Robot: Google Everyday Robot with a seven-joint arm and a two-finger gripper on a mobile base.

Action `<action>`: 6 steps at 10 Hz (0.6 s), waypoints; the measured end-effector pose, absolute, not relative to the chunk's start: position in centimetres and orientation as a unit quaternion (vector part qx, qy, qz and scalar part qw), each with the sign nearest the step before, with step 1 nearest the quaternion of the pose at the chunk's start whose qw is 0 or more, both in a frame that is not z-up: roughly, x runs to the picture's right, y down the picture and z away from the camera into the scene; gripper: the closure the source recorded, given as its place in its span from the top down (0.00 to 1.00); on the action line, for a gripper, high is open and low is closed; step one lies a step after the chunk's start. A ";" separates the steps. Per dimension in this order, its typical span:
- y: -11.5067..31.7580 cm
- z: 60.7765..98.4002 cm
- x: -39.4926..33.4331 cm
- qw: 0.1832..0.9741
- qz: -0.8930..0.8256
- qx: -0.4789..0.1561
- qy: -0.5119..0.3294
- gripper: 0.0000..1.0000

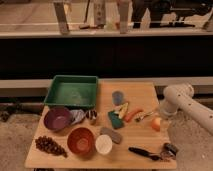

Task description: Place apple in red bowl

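Gripper just above the apple, near right edge of wooden table; grip state indiscernible.
Between apple and red bowl: carrot, green sponge, white cup touching the bowl; purple bowl beyond.
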State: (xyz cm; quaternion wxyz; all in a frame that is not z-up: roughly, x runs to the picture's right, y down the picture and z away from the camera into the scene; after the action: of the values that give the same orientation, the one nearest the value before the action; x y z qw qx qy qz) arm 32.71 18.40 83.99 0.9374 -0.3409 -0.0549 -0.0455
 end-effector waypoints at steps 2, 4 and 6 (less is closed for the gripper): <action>18.4 84.2 32.6 0.937 -0.046 -0.343 -0.056 0.77; 18.4 84.4 32.5 0.936 -0.046 -0.345 -0.058 0.71; 18.4 84.5 32.4 0.935 -0.046 -0.347 -0.059 0.56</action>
State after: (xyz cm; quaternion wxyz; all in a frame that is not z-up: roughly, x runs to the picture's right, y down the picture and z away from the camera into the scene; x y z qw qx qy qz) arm 32.42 18.39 84.49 0.9349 -0.3470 -0.0590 -0.0459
